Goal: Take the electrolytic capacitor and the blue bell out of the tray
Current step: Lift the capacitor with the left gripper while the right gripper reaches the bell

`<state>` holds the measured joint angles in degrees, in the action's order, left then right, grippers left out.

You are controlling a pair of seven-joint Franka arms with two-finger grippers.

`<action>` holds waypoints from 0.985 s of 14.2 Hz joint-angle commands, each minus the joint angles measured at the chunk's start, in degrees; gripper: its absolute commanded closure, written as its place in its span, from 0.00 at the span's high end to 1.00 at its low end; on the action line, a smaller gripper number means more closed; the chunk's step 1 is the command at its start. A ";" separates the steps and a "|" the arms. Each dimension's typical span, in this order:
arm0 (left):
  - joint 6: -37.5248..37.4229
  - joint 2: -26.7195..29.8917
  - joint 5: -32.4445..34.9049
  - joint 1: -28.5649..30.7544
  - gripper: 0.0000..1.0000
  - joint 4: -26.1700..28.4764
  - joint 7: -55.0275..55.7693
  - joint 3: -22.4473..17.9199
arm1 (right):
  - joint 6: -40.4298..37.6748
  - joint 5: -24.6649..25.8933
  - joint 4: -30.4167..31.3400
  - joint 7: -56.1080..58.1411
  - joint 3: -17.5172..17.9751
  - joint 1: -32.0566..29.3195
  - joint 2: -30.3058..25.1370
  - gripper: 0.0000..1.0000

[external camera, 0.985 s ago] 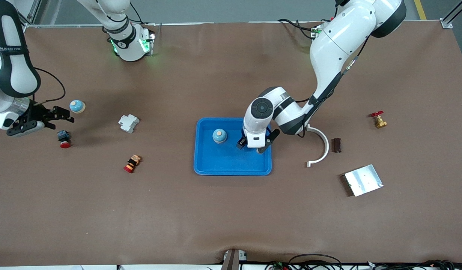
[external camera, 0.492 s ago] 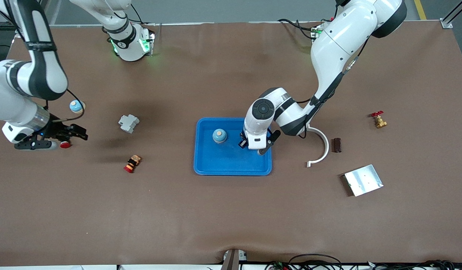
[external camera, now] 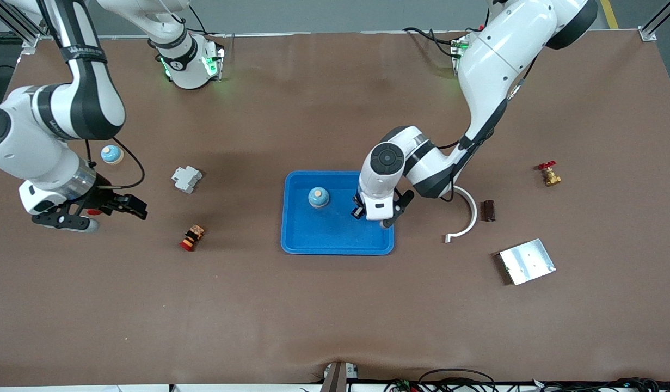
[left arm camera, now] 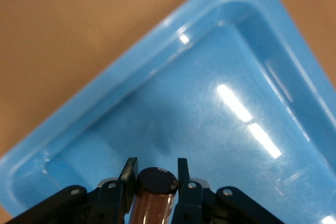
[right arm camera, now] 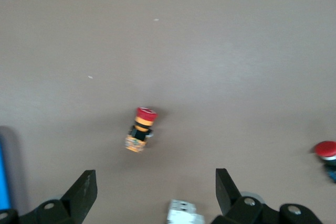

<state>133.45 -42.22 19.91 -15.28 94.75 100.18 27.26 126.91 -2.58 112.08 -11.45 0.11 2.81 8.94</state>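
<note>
Over blue tray (left arm camera: 157, 72): capacitor (left arm camera: 154, 198) clamped between left fingers (left arm camera: 127, 174).

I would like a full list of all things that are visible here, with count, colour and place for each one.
Tray: 1, blue, mid table.
Bell: 2, blue with tan top; one in the tray, one at the right arm's end.
Capacitor: 1, dark, in the left gripper over the tray.
Dark cylinder: 1, beside the white arc.
White arc: 1, beside the tray.
Brass valve: 1, red handle, left arm's end.
Metal plate: 1, silver.
White block: 1.
Red-capped button: 2.
Left gripper: shut on the capacitor.
Right gripper: open, above the table.
</note>
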 commanded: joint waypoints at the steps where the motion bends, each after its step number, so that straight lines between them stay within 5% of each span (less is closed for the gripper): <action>1: -2.58 3.72 0.83 1.73 0.00 1.14 -4.09 0.68 | 0.00 1.27 -3.70 -5.77 -0.55 4.74 3.53 1.00; 6: -5.74 7.84 0.92 5.69 0.00 5.34 -21.46 1.65 | -0.09 0.65 -5.82 -27.36 -0.46 14.67 5.99 1.00; 14: -6.80 17.25 0.92 16.93 0.00 18.45 -58.92 1.74 | 0.00 1.00 -10.03 -41.62 -0.55 24.07 13.81 1.00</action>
<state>126.83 -28.59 19.93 -1.40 109.15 47.72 28.27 127.37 -2.36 105.23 -48.30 0.14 23.61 19.72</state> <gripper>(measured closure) 0.652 0.000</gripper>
